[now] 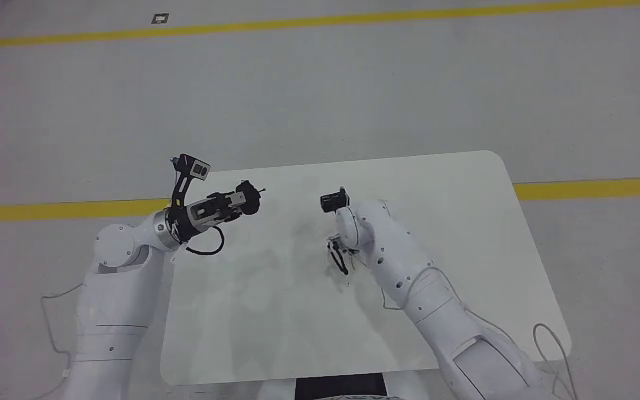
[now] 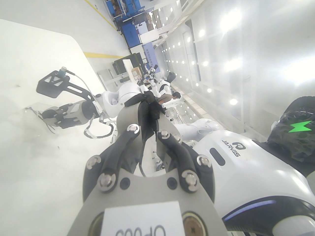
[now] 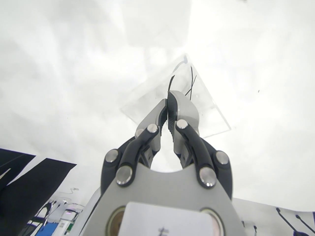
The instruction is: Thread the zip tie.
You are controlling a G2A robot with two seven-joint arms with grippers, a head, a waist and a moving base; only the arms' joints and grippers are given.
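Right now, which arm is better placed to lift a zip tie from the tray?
Right: its fingers pinch a zip tie over the tray; the left fingers grip a black strip elsewhere.

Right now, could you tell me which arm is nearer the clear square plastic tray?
Right. The right arm holds its jaws just over the clear tray, shut on a thin black zip tie; the left arm stands well apart.

- A white label point(image 2: 140, 218) sits on the base of the left gripper point(image 2: 145, 99). Its dark print is cut off halfway.
- A second white label point(image 3: 167, 218) sits on the base of the right gripper point(image 3: 168, 96) and shows just the top of one dark mark.
- A small square marker point(image 1: 160, 18) lies on the floor beyond the table's point(image 1: 450, 190) far left corner, too small to read.
- A blue board point(image 2: 150, 52) in the room behind carries pale lettering, too small to read.
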